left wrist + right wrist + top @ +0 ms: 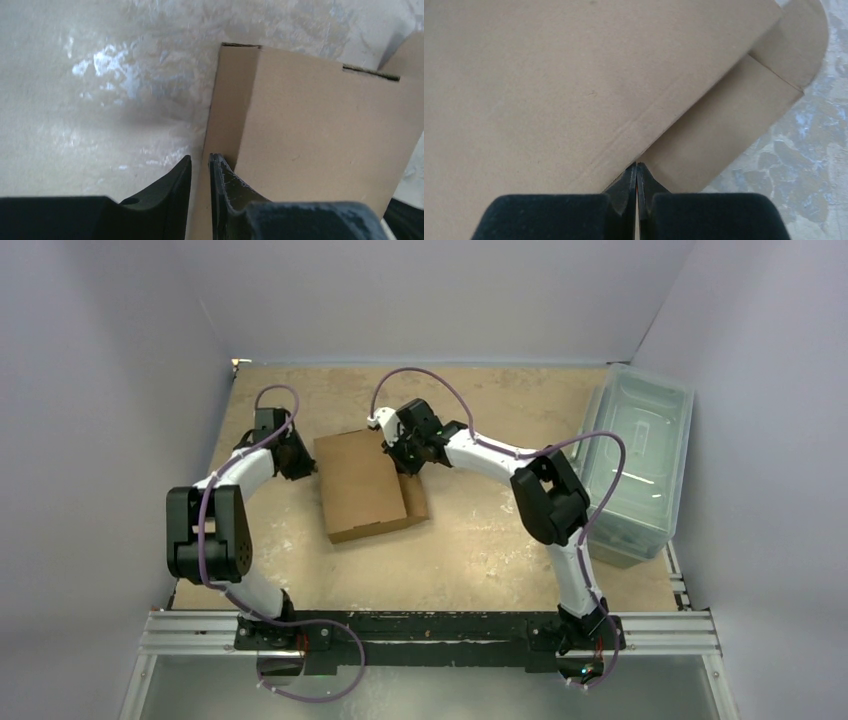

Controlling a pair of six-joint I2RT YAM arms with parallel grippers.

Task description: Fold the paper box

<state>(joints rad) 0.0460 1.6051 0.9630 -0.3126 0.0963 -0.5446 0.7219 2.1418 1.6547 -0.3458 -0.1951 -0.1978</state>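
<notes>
The paper box (360, 485) is a flat brown cardboard mailer lying in the middle of the table, lid down. My left gripper (300, 462) is at its left edge. In the left wrist view the left gripper (200, 160) is nearly shut, with the box's (325, 140) upright side wall in the narrow gap. My right gripper (398, 452) is at the box's right edge. In the right wrist view the right gripper (637, 165) is shut, tips together against the crease where the box's top panel (549, 75) meets a side flap (724, 125). That flap (416, 502) sticks out to the right.
A translucent grey-green plastic bin (640, 460) stands along the table's right edge. Grey walls close in the back and both sides. The arms' metal base rail (430, 630) runs along the near edge.
</notes>
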